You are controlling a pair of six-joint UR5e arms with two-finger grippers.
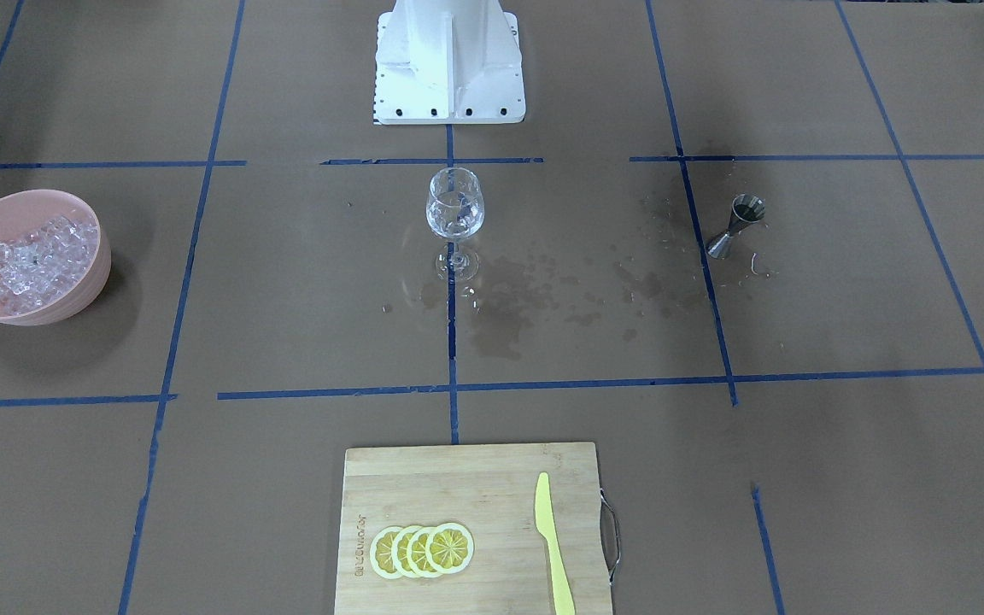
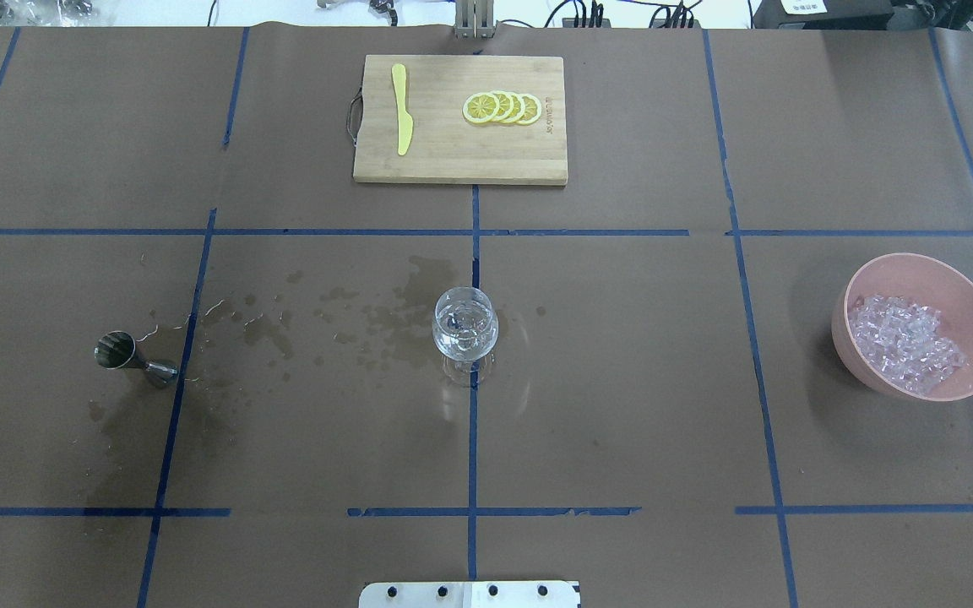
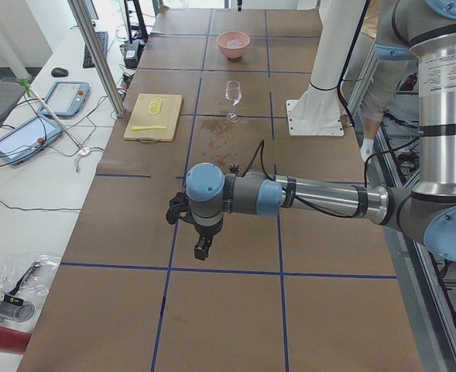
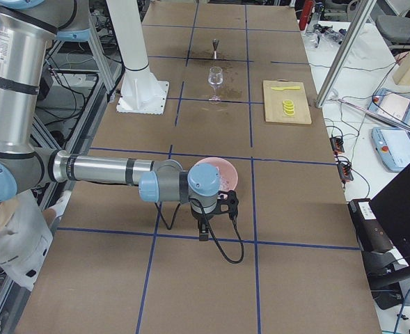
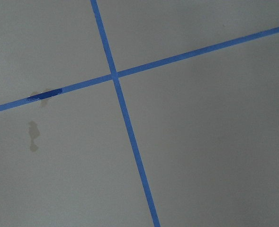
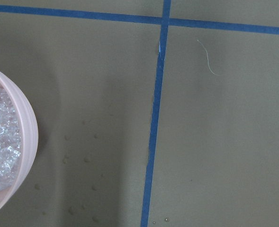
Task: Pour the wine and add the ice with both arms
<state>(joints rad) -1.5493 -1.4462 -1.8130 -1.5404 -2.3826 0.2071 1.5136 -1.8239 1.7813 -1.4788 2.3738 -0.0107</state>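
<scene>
The ice (image 2: 905, 342) lies just beside the right gripper (image 4: 203, 233). The wine glass (image 2: 464, 331) stands well apart from the left gripper (image 3: 200, 248). Whether either gripper is released or clenched cannot be told.

Left arm (image 3: 320, 198) is held higher than right arm (image 4: 100, 169), left gripper (image 3: 201, 249) and right gripper (image 4: 202, 231) pointing down.

Bowl (image 6: 29, 137) cut off by the wrist view's left edge, board (image 1: 458, 487) by the front view's bottom; left gripper (image 3: 200, 250) and right gripper (image 4: 203, 233) too small to read jaws
</scene>
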